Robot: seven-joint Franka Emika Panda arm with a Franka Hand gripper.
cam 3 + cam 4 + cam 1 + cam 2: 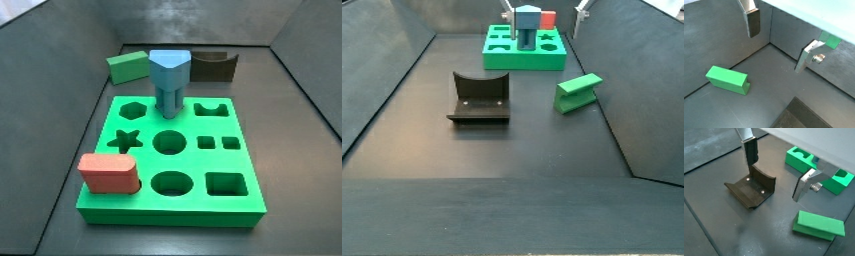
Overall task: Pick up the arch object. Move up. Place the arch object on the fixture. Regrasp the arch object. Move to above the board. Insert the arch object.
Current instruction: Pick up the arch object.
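The arch object (579, 92), a bright green block, lies on the floor between the fixture (480, 98) and the side wall. It also shows in both wrist views (727, 79) (819, 224). My gripper (775, 180) hangs open and empty above the floor, over the edge of the fixture (751, 190) and apart from the arch object. One silver finger (753, 22) and the opposite one stand wide apart. The bright green board (167, 212) with its shaped cutouts lies beyond the fixture (214, 66). In a side view only the fingertips (583, 8) show, at the picture's edge.
A tall blue peg (170, 80) stands in one hole of the board, and a salmon-red block (110, 172) sits on a corner of it. Dark walls close in the floor on all sides (629, 90). A corner of the board (794, 160) lies close behind the fingers.
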